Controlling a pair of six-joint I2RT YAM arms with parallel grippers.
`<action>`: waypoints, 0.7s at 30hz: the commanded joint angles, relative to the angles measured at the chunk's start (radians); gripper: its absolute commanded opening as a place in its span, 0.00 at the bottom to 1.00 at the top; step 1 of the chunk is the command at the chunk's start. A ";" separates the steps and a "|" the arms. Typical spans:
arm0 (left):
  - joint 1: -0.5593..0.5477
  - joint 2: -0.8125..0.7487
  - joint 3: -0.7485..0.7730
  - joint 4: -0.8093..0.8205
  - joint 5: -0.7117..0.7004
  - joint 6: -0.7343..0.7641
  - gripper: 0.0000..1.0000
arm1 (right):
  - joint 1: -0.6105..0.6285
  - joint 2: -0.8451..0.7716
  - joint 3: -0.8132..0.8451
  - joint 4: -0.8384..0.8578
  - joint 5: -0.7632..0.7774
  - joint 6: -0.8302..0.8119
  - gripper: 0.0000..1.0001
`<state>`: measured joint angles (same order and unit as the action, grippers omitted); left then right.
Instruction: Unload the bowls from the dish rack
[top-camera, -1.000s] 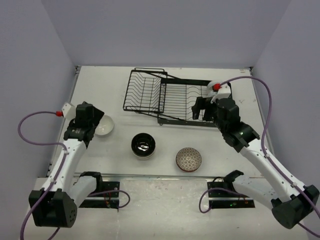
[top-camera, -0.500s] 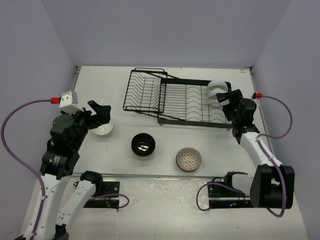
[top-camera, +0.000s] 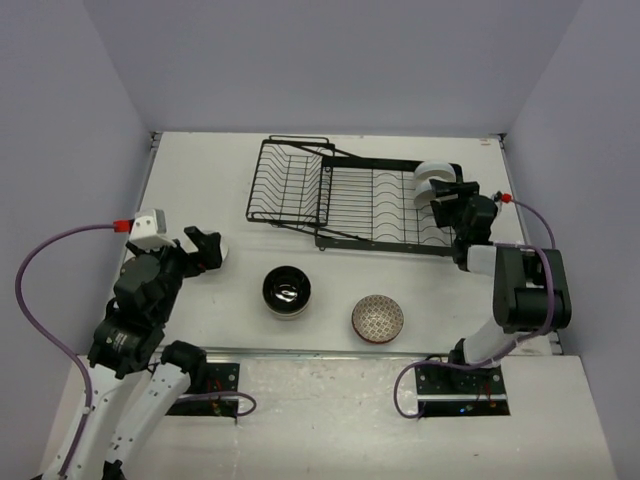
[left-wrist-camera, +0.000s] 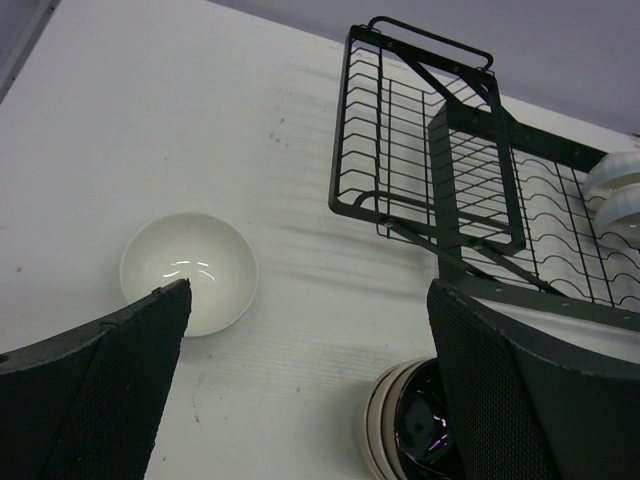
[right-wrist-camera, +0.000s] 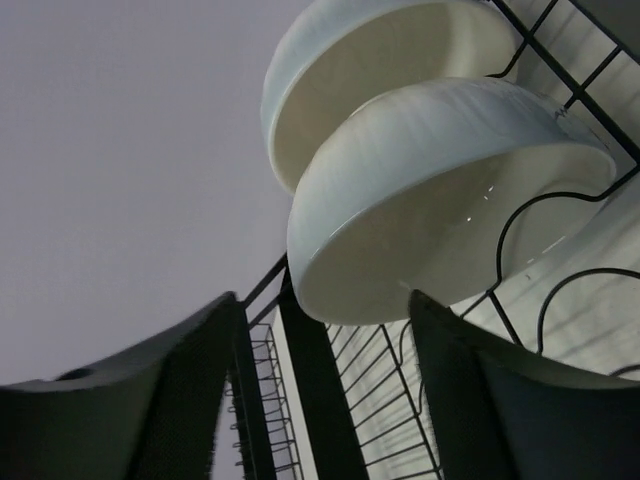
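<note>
Catches, from both wrists, two plain white ceramic bowls (right-wrist-camera: 440, 190) on edge in black wire dish rack (right-wrist-camera: 312, 400), right gripper (right-wrist-camera: 325, 300) parted just beneath; left gripper (left-wrist-camera: 310, 290) gaping wide

Both arms raised, both grippers parted

The left arm (top-camera: 130, 320) is bent high at the elbow, and the left gripper (top-camera: 205, 245) (left-wrist-camera: 308, 292) is nearly level, jaws spread wide. The right arm (top-camera: 525, 290) is folded tightly, and the right gripper (top-camera: 447, 195) (right-wrist-camera: 325, 300) is pointed to the left, fingers set apart.
</note>
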<state>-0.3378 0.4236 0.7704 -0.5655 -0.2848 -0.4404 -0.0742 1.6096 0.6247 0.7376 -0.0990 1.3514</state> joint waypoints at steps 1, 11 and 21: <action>-0.021 -0.011 -0.005 0.039 -0.031 0.032 1.00 | -0.004 0.073 0.012 0.235 -0.013 0.109 0.64; -0.052 -0.011 -0.016 0.053 -0.001 0.043 1.00 | -0.003 0.153 0.017 0.310 -0.022 0.097 0.28; -0.055 -0.006 -0.020 0.062 0.013 0.046 1.00 | -0.004 0.174 0.021 0.348 -0.028 0.083 0.13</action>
<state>-0.3878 0.4171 0.7544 -0.5529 -0.2840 -0.4244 -0.0742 1.7802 0.6289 1.0256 -0.1307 1.4445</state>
